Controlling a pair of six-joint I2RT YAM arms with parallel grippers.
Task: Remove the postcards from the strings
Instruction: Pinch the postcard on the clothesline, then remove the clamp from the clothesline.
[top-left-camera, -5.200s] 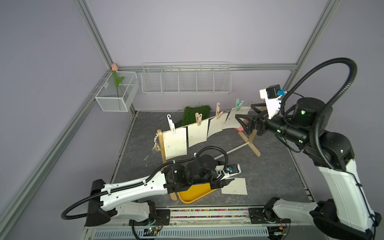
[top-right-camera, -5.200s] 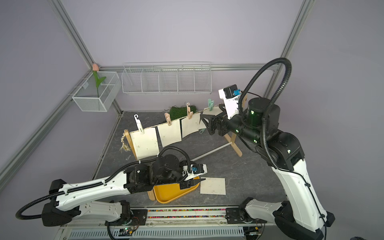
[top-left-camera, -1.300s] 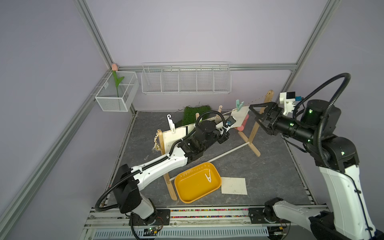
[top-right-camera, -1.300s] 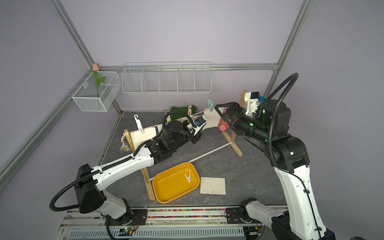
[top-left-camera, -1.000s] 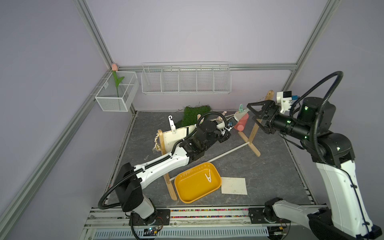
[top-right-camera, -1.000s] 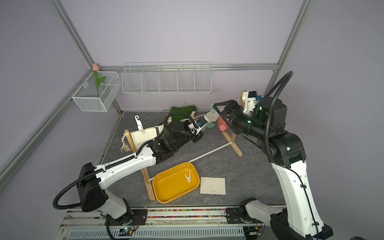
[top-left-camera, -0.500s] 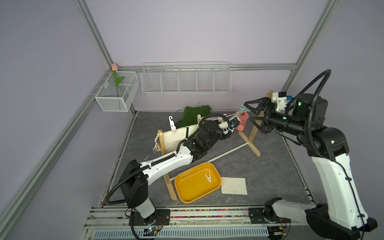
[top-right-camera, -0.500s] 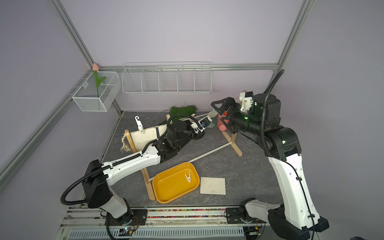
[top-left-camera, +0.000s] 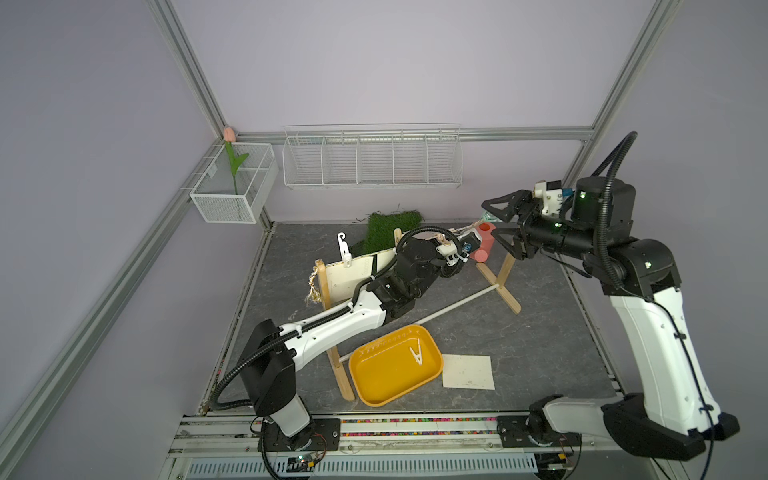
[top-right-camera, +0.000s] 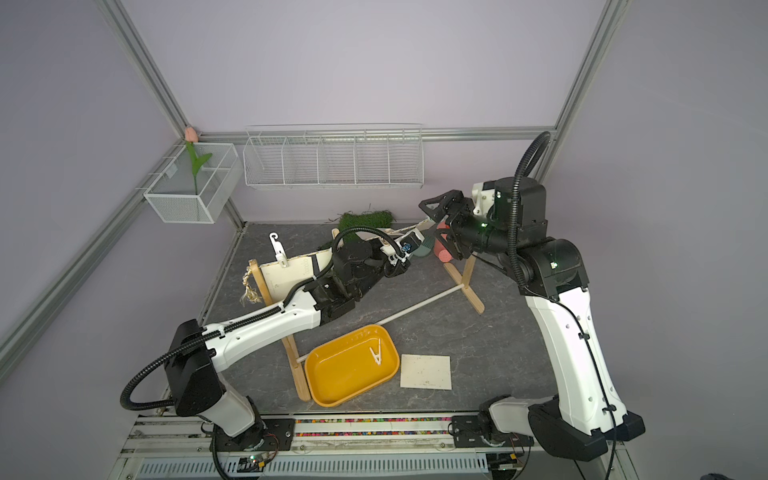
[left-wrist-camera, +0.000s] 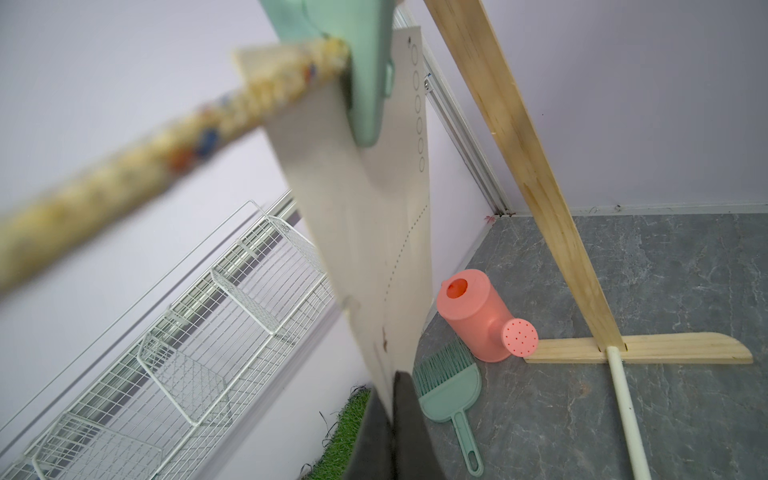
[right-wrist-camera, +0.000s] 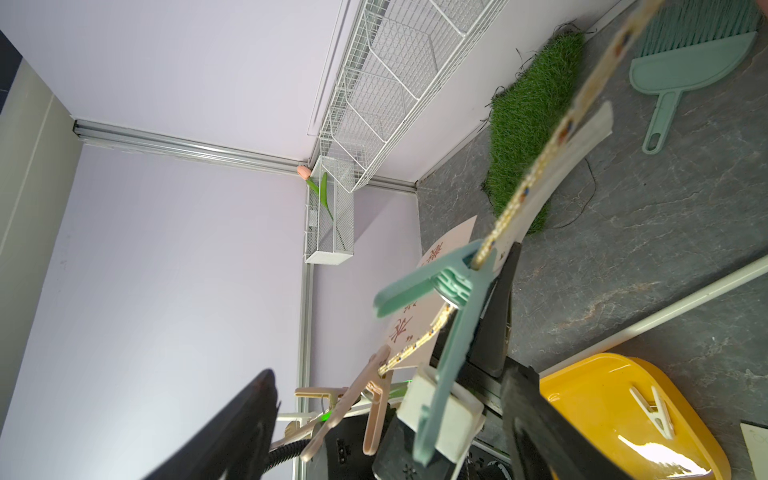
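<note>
The string (left-wrist-camera: 124, 166) runs between two wooden posts. A cream postcard (left-wrist-camera: 365, 232) hangs from it under a teal clothespin (left-wrist-camera: 365, 70). My left gripper (left-wrist-camera: 392, 382) is shut on this postcard's lower edge. In the right wrist view the right gripper (right-wrist-camera: 390, 415) is open, its fingers (right-wrist-camera: 536, 407) on either side of the teal clothespin (right-wrist-camera: 453, 316), not touching it. A tan clothespin (right-wrist-camera: 365, 399) sits beside it on the string (right-wrist-camera: 540, 166). Another postcard (top-left-camera: 349, 278) hangs at the left post under a white clothespin (top-left-camera: 343, 249). One postcard (top-left-camera: 467, 372) lies flat on the table.
A yellow tray (top-left-camera: 395, 365) with a white clothespin (top-left-camera: 417, 355) sits at the front beside the flat card. A pink watering can (left-wrist-camera: 478, 316), a teal brush (left-wrist-camera: 449, 386) and a grass mat (top-left-camera: 386, 228) are behind the rack. Wire baskets (top-left-camera: 372, 158) hang on the back wall.
The right gripper has moved down to the teal clothespin and its jaws have narrowed slightly. The left gripper has closed on the hanging postcard.
</note>
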